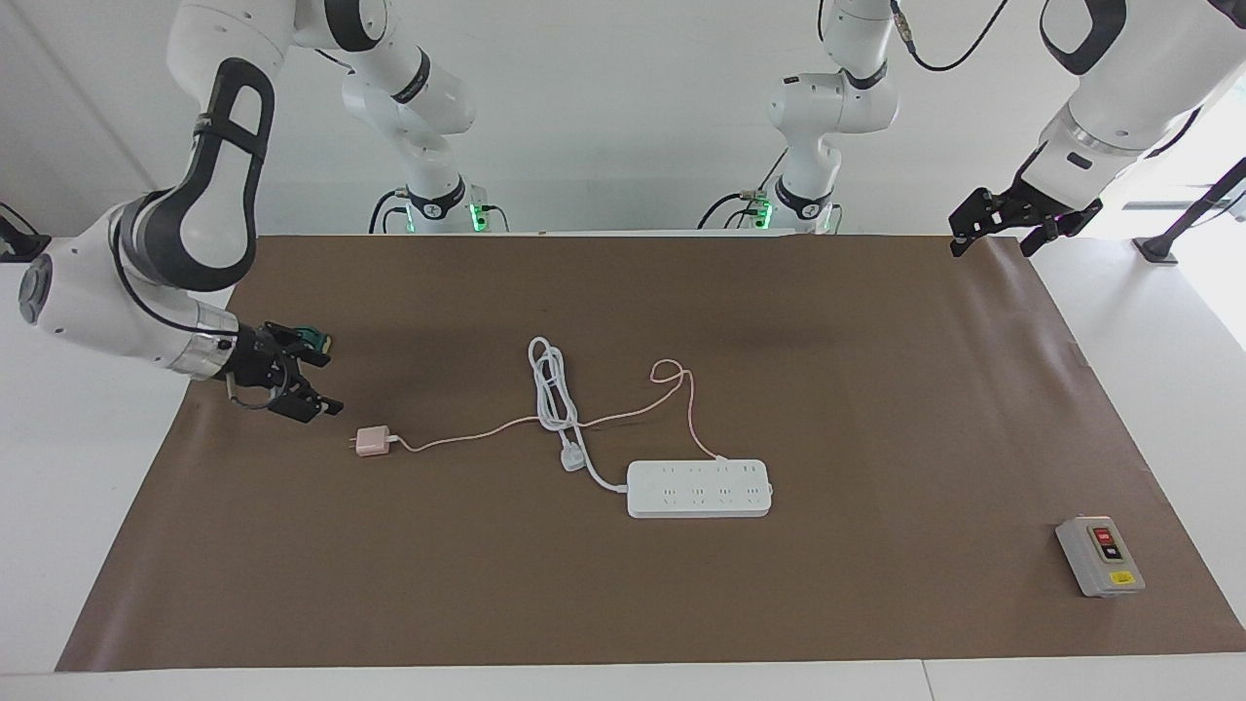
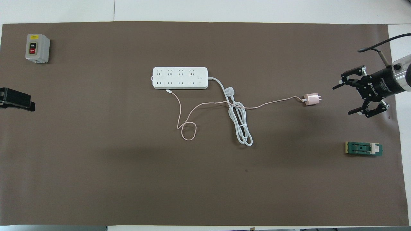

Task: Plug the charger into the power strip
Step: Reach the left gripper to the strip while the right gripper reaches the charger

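The pale pink charger (image 1: 371,441) (image 2: 311,99) lies on the brown mat toward the right arm's end, its prongs pointing at my right gripper (image 1: 329,385) (image 2: 343,100). That gripper hangs open above the mat, a short gap from the charger and holding nothing. The thin pink cable (image 1: 487,430) (image 2: 273,102) runs from the charger to the white power strip (image 1: 698,488) (image 2: 179,78) at mid-table, and its free end lies against the strip's side. My left gripper (image 1: 993,243) (image 2: 16,99) waits open at the mat's edge at the left arm's end.
The strip's thick white cord (image 1: 550,385) (image 2: 242,128) lies coiled beside it, with its three-pin plug (image 1: 572,458) (image 2: 230,91) close to the pink cable. A grey switch box (image 1: 1098,556) (image 2: 37,48) sits at the left arm's end. A green block (image 1: 313,337) (image 2: 363,149) lies by the right gripper.
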